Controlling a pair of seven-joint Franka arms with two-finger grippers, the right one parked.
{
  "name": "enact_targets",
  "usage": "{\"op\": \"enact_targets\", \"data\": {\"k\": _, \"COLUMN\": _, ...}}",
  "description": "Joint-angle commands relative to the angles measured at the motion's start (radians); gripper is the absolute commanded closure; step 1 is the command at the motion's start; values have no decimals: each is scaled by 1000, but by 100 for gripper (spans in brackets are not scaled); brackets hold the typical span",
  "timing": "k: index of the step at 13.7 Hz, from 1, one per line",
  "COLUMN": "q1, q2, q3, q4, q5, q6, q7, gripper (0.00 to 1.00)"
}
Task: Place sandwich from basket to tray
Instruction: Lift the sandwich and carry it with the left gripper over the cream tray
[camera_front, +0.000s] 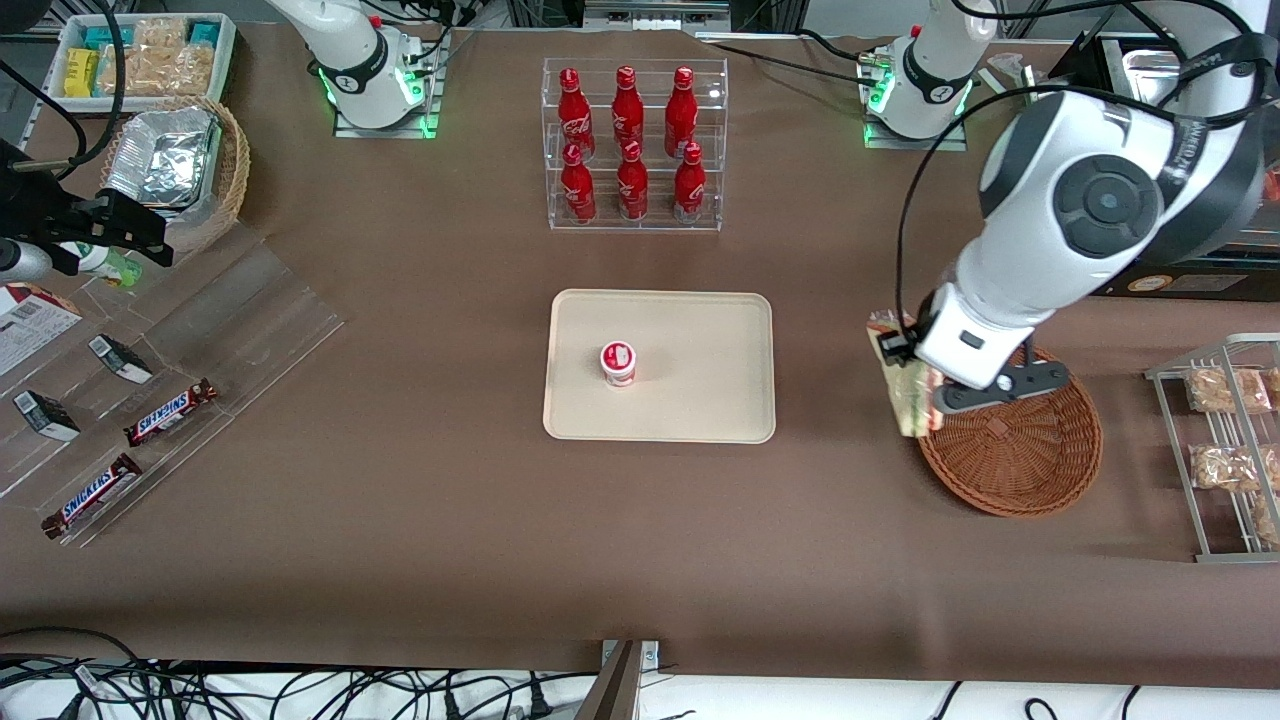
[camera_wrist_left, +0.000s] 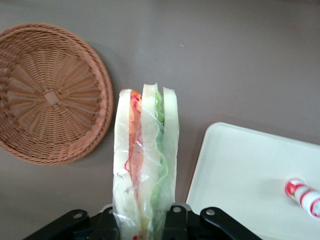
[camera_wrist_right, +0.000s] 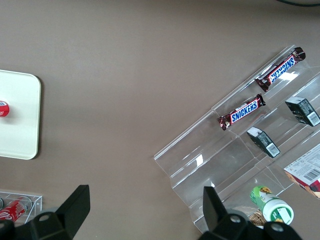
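Basket (camera_front: 1015, 450) under tilted arm; tool (camera_front: 915, 385) grips sandwich (camera_front: 905, 385) aloft.

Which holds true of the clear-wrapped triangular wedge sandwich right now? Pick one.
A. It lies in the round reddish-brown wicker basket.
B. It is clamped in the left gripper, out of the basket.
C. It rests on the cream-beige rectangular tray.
B: the left gripper pinches the sandwich in the air between empty basket and tray.

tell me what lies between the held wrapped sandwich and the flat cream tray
Only bare brown tablecloth separates sandwich, clamped in the gripper, from tray, per wrist view.
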Motion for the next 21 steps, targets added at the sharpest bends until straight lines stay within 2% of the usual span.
{"op": "enact_targets", "data": {"k": 1, "q1": 5, "q2": 14, "q3": -62, "q4": 18, "q5": -2, "q6": -24, "q7": 89, "gripper": 100}}
{"op": "enact_targets", "data": {"k": 5, "q1": -13, "q2": 41, "q3": -111, "q4": 0, "q5": -1, "q6": -14, "q7": 143, "gripper": 100}}
{"op": "enact_targets", "data": {"k": 10, "q1": -47, "q2": 38, "q3": -124, "q4": -168, "q5": 7, "q6": 163, "q7": 126, "gripper": 100}}
{"op": "enact_targets", "data": {"k": 14, "q1": -88, "q2": 44, "q3": -122, "q4": -293, "q5": 9, "q6": 338, "q7": 20, "gripper": 100}}
{"op": "enact_targets", "data": {"k": 17, "q1": -131, "q2": 76, "q3": -119, "q4": -308, "q5": 18, "q6": 357, "q7": -58, "gripper": 100}}
{"op": "enact_targets", "data": {"k": 21, "q1": -197, "q2": 175, "q3": -121, "q4": -307, "q5": 218, "q6": 378, "q7": -326, "gripper": 100}}
